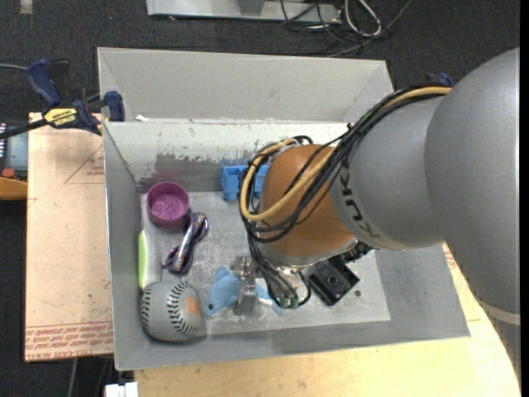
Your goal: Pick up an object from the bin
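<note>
Grey metal bin [248, 85] with the gripper [246, 294] down low by the front wall, right on a light-blue squishy toy [220, 293]. Can't tell if open or clamped, honestly. Nearby: grey stitched ball [169, 311] just left of the toy, purple cup [168, 203] and purple loop [186, 245] further back toward the left wall.

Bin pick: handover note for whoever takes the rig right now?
Gripper: down in the bin, front middle, against a light blue soft thing; a grip on it cannot be told.
Nearby: stitched grey-white ball front left, black block to the right.
Further: purple cup, purple loop, green stick along the left wall, blue piece at the back.
Done: arm lowered. Left: confirm a grasp, lift out.
</note>
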Controlling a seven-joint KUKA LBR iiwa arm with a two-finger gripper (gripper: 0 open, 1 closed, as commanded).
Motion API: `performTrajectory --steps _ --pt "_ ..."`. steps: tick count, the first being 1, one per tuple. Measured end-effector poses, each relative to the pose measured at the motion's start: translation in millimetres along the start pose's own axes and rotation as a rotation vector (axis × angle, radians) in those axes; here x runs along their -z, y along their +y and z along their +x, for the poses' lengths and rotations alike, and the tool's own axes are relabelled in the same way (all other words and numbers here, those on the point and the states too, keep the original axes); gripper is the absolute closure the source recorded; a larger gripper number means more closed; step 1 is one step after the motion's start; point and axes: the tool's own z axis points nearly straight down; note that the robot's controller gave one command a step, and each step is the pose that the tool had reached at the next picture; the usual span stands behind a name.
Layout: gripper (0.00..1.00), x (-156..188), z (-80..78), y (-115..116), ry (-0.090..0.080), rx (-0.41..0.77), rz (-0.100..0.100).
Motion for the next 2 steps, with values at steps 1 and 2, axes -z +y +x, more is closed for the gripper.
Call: performTrajectory --steps 1,2 --pt "1.00 17 0.0 0 0.000 0.001 0.000" --pt "1.00 32 -0.6 1 -0.003 0.001 -0.001"
